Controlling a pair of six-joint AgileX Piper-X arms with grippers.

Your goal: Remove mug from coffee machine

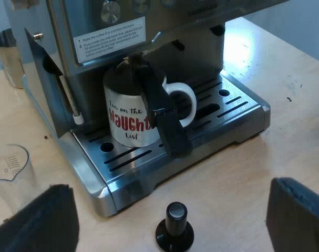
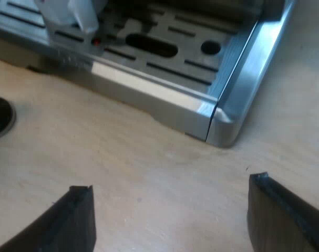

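Pale wooden tabletop [image 1: 285, 105] carries the espresso machine [image 1: 148, 31]. The mug [image 1: 130, 113] stands on its slotted drip tray [image 1: 238, 107], under the brew head where coffee would fall. A dark holder handle [image 1: 164, 121] juts across the mug's front and would likely hinder a straight lift. The left gripper [image 1: 170, 210] and right gripper [image 2: 175, 199] both hover short of the tray, fingers spread wide and empty, ready to approach. A black-knobbed tamper [image 1: 175, 226] stands just before the tray.
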